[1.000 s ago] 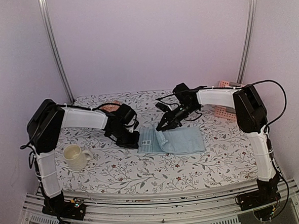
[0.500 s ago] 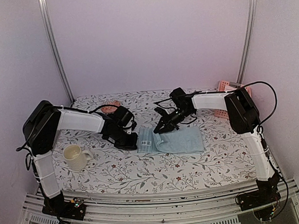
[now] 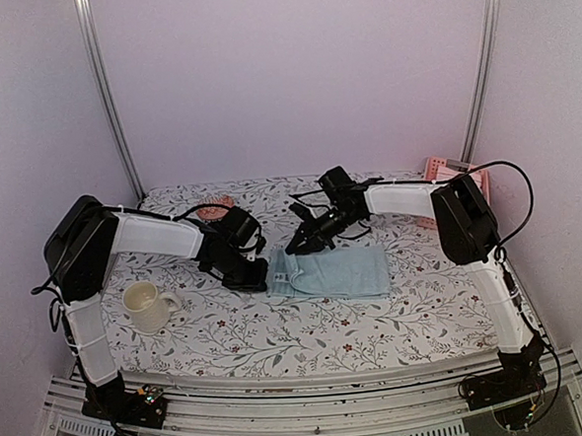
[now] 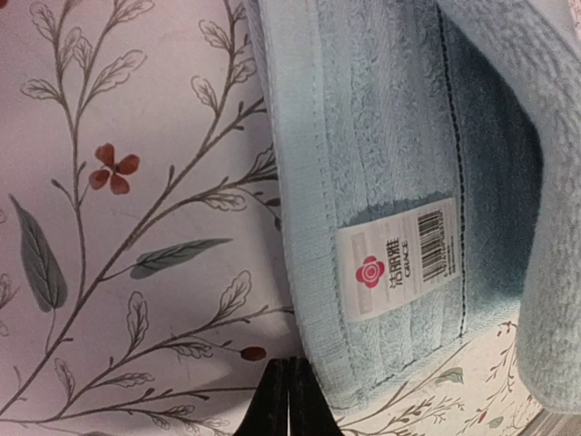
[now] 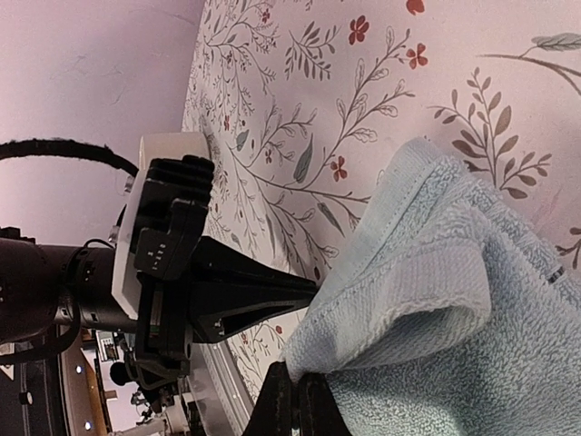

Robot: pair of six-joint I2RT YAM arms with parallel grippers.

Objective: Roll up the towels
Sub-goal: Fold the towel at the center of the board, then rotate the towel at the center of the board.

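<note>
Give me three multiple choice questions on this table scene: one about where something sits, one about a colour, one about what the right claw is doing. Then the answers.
1. Where is the mug?
A. on the towel
B. left of the towel
C. at the table's far right edge

2. What colour is the towel?
A. pink
B. yellow
C. light blue

3. How is the right claw?
A. shut on the towel's edge
B. wide open over the mug
C. open, flat on bare table

Answers:
1 B, the mug stands apart to the towel's left.
2 C, both wrist views show pale blue terry.
3 A, its wrist view shows the fingers pinching a lifted fold.
</note>
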